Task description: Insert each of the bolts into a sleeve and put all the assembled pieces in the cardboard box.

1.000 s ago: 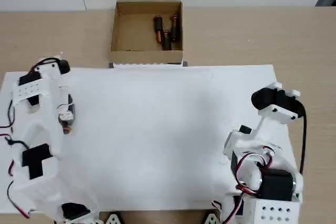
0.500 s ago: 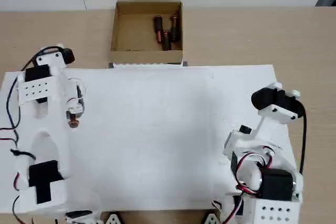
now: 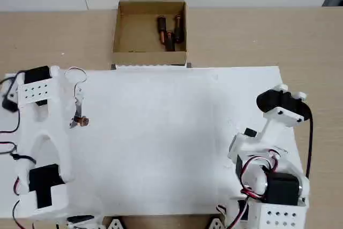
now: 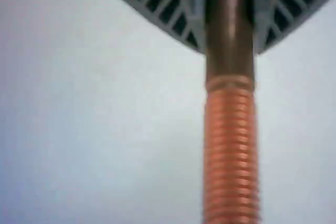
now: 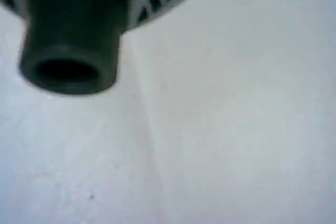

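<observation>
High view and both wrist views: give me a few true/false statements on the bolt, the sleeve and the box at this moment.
1. The left arm's jaws hold a copper bolt. True.
2. The right arm's jaws are empty. False: they hold a black sleeve.
3. The cardboard box has nothing in it. False: assembled pieces lie in its right half.
4. The bolt is seated in the sleeve. False: the two are apart, each at its own arm, on opposite sides of the white sheet.
5. The cardboard box stands off the white sheet, on the wooden table. True.
</observation>
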You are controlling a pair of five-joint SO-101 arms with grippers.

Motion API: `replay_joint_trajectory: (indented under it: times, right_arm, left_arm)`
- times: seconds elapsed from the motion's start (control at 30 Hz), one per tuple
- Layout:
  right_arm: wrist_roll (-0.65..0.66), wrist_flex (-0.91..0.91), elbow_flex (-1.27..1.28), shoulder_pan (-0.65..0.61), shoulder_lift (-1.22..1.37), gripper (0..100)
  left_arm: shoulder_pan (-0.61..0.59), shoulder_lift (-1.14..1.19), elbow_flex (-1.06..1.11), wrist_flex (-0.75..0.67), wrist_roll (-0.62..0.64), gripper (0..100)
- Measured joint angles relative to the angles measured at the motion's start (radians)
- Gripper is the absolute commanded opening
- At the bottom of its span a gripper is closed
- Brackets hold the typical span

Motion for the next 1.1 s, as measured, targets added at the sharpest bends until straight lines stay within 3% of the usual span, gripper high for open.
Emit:
replay_joint_trajectory:
  times: [0.17,0.4,0.6,0.77,0.9,1.1]
  right_arm:
    - [0.000,0.000,0.000,0.000,0.000,0.2]
    - [0.000,0.000,0.000,0.000,0.000,0.2]
    - [0.000,0.000,0.000,0.000,0.000,0.2]
    - [0.000,0.000,0.000,0.000,0.000,0.2]
    - [0.000,0.000,0.000,0.000,0.000,0.2]
    - [0.000,0.000,0.000,0.000,0.000,0.2]
  left_arm:
    - [0.000,0.000,0.000,0.000,0.138,1]
    - [0.000,0.000,0.000,0.000,0.158,2]
    - [0.000,0.000,0.000,-0.005,0.158,15]
    - [0.005,-0.003,0.000,-0.005,0.157,17]
    - [0.005,-0.003,0.000,-0.005,0.104,17]
    - [0.005,-0.003,0.000,-0.005,-0.158,17]
